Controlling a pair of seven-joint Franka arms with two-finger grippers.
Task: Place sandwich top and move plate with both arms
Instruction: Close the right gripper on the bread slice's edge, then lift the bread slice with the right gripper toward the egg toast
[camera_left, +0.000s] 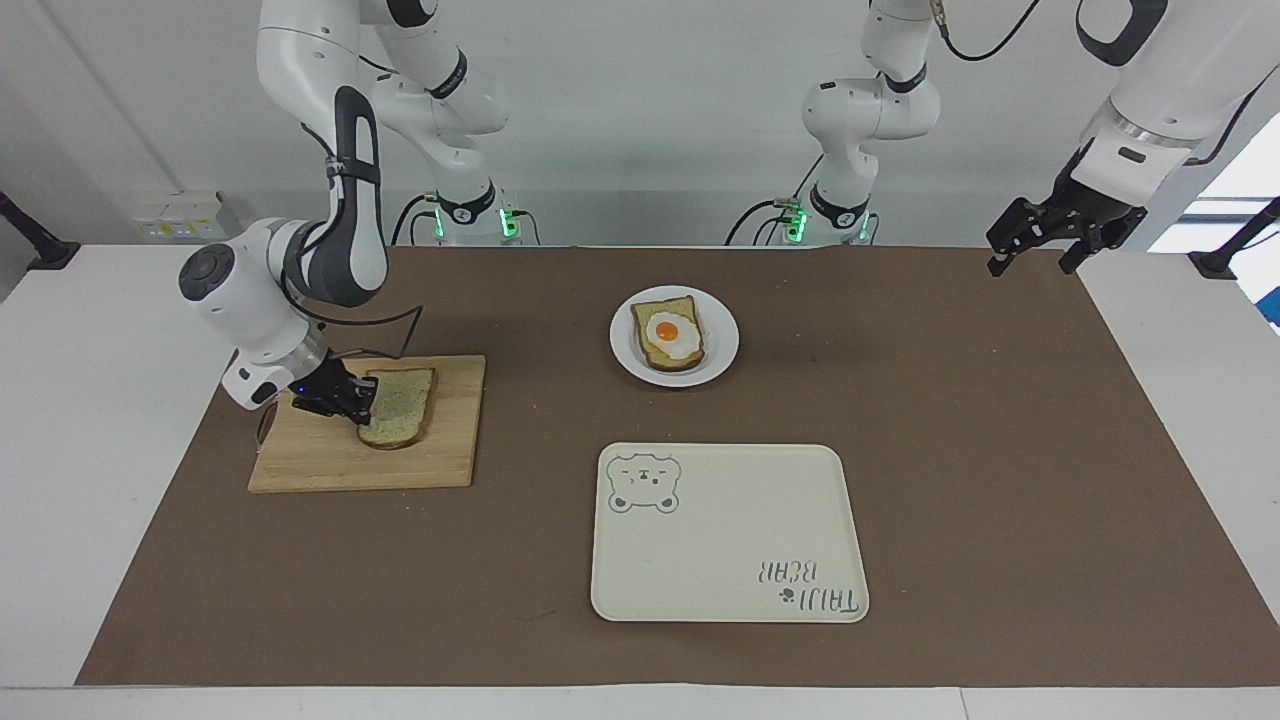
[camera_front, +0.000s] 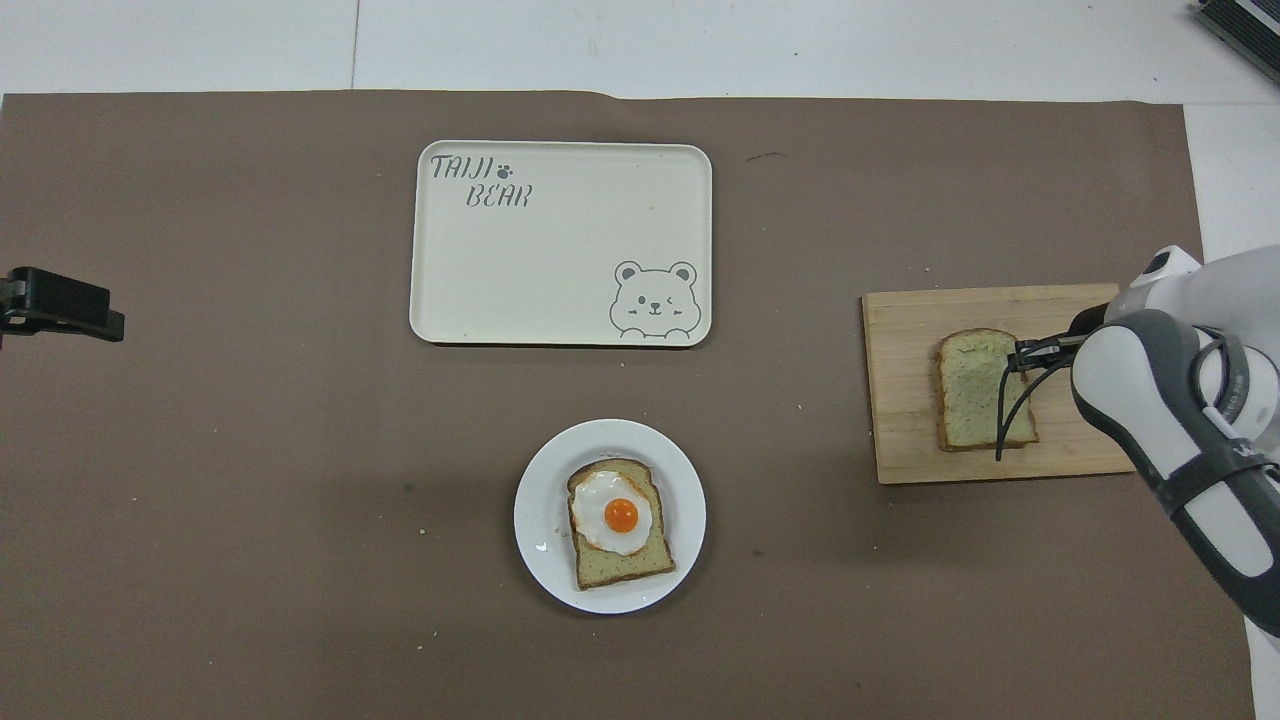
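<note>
Setting: robotics laboratory, not a home kitchen.
Evidence, arms: four white jointed robot arms (camera_left: 330, 150) mounted at a white table (camera_left: 90, 400).
Evidence, surface: brown paper sheet (camera_left: 1000, 450) as work mat.
Evidence, surroundings: bare white wall, cabling, green-lit bases.
</note>
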